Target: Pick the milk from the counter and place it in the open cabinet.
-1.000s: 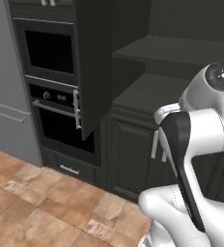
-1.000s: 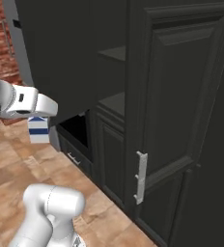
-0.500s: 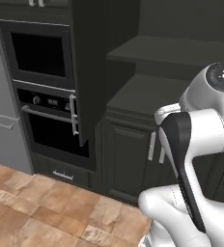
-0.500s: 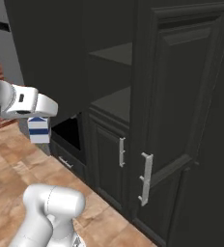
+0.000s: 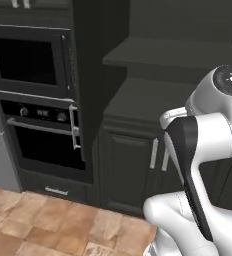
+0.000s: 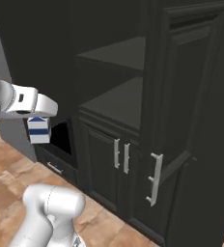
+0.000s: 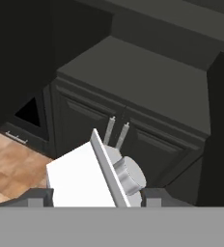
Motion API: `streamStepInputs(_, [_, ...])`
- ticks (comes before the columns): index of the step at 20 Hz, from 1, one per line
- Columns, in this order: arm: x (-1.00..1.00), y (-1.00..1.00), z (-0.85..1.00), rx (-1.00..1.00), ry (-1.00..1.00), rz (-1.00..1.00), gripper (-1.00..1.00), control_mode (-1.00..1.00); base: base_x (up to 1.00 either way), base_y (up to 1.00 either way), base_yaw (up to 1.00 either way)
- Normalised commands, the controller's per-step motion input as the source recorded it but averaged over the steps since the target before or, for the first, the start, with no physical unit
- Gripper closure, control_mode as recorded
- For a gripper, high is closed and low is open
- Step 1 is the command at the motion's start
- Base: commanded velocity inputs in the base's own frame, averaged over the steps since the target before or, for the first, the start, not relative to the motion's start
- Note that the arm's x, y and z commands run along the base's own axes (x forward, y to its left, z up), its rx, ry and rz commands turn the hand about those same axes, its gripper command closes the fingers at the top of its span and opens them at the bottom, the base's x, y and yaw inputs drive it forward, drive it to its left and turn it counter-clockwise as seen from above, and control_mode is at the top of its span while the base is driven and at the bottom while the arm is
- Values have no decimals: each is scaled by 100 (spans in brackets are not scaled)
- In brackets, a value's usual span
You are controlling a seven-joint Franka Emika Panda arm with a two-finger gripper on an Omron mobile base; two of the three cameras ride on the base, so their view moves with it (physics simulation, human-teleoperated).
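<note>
White milk (image 6: 38, 130) hung clamped in the tool (image 6: 39, 126), upright, cap toward the cabinet (image 6: 115, 103). Lower shelf (image 7: 147, 79) lay ahead of the tool and somewhat below it, well apart; reach forward needed.

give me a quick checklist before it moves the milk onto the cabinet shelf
1. Milk held in the gripper: ok, it hangs under the hand, clear of the floor.
2. Open cabinet reachable from the front: ok, shelves exposed.
3. Lower shelf bare: ok.
4. Two panelled doors below closed: ok.
5. Milk at shelf height: ok, it hangs above the shelf edge.
6. Firmness of grip: cannot tell.
</note>
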Motion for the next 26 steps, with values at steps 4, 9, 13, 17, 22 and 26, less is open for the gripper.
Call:
streamStepInputs(4, [0,0,0,0,0,0,100,100,37,32,-31])
streamStepInputs(9, [0,0,0,0,0,0,100,100,35,21,-31])
streamStepInputs(13, [0,0,0,0,0,0,100,100,32,6,-30])
streamStepInputs(17, [0,0,0,0,0,0,100,100,36,0,-30])
streamStepInputs(22, [0,0,0,0,0,0,100,100,42,0,-29])
streamStepInputs(26, [0,0,0,0,0,0,100,100,42,0,-28])
